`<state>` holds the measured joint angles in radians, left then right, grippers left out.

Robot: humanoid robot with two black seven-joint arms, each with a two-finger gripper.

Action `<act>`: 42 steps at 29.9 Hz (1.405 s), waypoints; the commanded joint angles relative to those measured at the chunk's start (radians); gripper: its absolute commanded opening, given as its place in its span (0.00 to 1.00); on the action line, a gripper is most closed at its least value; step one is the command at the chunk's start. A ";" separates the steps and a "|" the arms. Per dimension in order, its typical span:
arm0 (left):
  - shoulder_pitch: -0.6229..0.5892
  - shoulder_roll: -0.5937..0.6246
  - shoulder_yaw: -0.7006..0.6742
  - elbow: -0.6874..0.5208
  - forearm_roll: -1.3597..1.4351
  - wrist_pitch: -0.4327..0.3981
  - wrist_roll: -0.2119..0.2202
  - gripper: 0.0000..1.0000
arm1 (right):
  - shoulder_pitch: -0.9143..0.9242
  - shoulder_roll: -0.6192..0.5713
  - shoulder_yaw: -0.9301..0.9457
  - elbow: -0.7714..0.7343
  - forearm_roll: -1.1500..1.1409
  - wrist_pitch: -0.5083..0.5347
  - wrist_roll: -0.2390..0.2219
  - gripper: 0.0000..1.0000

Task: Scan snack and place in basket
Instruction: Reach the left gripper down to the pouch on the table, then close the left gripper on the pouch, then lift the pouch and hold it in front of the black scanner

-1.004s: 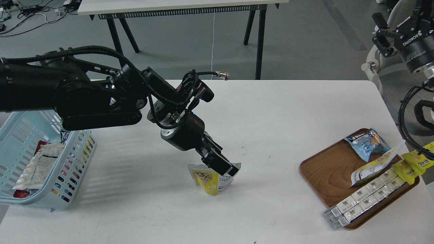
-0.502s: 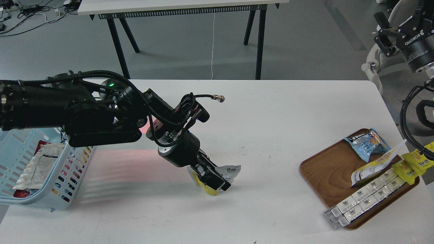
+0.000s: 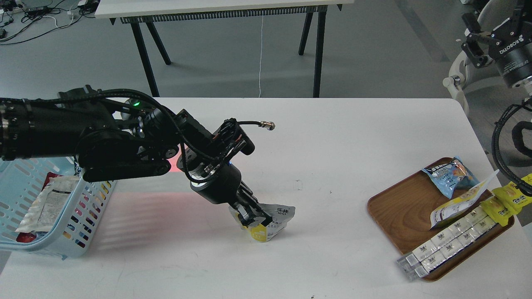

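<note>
- Our right hand (image 3: 478, 39) stays high at the far right; its body carries white letters "ROBOTIQ", and we cannot tell how its fingers stand.
- Our left hand (image 3: 251, 216) is clamped on the one small yellow and silvery snack pouch (image 3: 268, 226), on the white surface (image 3: 332, 137).
- One light blue slotted plastic basket (image 3: 89, 199) holds a white packet (image 3: 48, 205).
- One brown wooden tray (image 3: 399, 211) holds one blue snack bag (image 3: 451, 174).

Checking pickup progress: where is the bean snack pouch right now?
In the head view the snack sits on the white table just left of centre, under the left claw, between the blue basket and the wooden tray.
</note>
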<state>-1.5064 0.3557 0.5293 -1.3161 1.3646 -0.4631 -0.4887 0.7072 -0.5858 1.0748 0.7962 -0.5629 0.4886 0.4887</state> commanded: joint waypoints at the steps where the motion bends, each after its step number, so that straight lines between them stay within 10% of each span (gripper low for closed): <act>1: 0.000 0.000 -0.002 0.000 -0.001 0.001 0.000 0.00 | 0.000 0.000 0.001 0.000 0.000 0.000 0.000 0.99; 20: -0.023 0.020 -0.015 -0.003 -0.001 0.003 0.000 0.00 | 0.000 -0.002 0.001 -0.002 0.001 0.000 0.000 0.99; 42: -0.333 0.270 0.003 0.003 0.014 -0.003 0.000 0.00 | 0.000 0.012 0.022 0.011 0.002 0.000 0.000 0.99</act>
<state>-1.8302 0.6216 0.5294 -1.3176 1.3703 -0.4663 -0.4887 0.7071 -0.5767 1.0968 0.8043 -0.5614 0.4887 0.4887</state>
